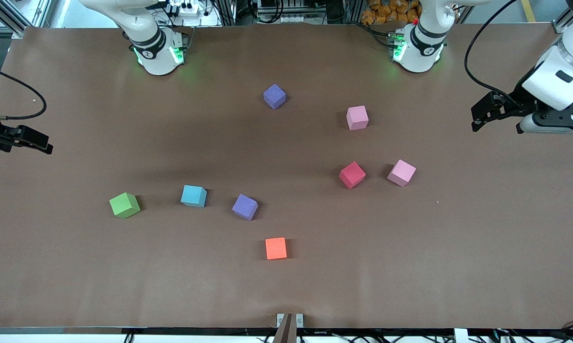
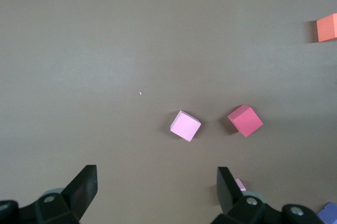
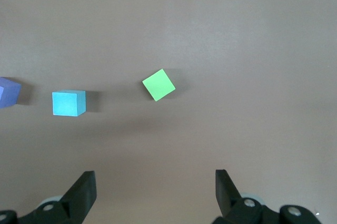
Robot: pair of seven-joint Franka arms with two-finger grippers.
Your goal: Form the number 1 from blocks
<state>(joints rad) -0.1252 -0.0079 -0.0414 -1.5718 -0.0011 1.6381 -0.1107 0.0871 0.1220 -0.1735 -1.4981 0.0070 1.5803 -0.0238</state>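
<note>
Eight cubes lie scattered on the brown table. Toward the right arm's end sit the green block point(image 1: 124, 205), light blue block point(image 1: 193, 196) and a purple block point(image 1: 245, 206). The orange block point(image 1: 276, 248) lies nearest the front camera. The red block point(image 1: 352, 175) and a pink block point(image 1: 401, 172) sit side by side. Closer to the bases are another pink block point(image 1: 357, 117) and a second purple block point(image 1: 274, 96). My left gripper point(image 1: 477, 123) hangs open and holds nothing over the table's left-arm end. My right gripper point(image 1: 45, 146) hangs open over the table's other end, holding nothing. The left wrist view shows a pink block point(image 2: 185, 125) and the red block point(image 2: 245, 120). In the right wrist view are the green block point(image 3: 158, 84) and the light blue block point(image 3: 68, 103).
The two arm bases point(image 1: 158, 52) point(image 1: 417, 50) stand along the table edge farthest from the front camera. A small metal bracket point(image 1: 289, 320) sits at the edge nearest the camera. A black cable point(image 1: 24, 93) loops over the table above the right gripper.
</note>
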